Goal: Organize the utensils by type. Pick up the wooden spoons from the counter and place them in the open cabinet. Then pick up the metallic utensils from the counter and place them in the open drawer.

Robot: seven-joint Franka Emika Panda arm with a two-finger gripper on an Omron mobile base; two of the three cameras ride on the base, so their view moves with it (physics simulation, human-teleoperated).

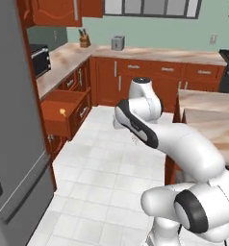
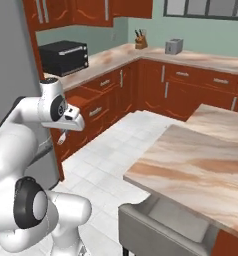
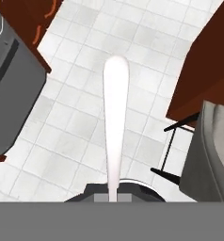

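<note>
My gripper [image 3: 113, 195] is shut on the metallic utensil [image 3: 115, 122], a slim pale silvery piece that points away from the hand over the white floor tiles. From the base the gripper [image 1: 129, 133] hangs at mid-height with the utensil [image 1: 134, 139] below it, to the right of the open reddish-brown drawer [image 1: 63, 113]. A small yellow speck lies in that drawer, too small to tell apart. The gripper [image 2: 67, 129] and utensil [image 2: 62, 137] show against the left cabinet run. The marble counter [image 1: 208, 120] [image 2: 201, 160] lies to the right. The wooden spoons are out of view.
A tall grey fridge [image 1: 10, 144] stands close on the left. A black microwave [image 2: 63, 56], a knife block [image 1: 84, 38] and a toaster [image 1: 118, 43] sit on the back worktop. A grey stool [image 2: 161, 227] stands by the counter's near edge.
</note>
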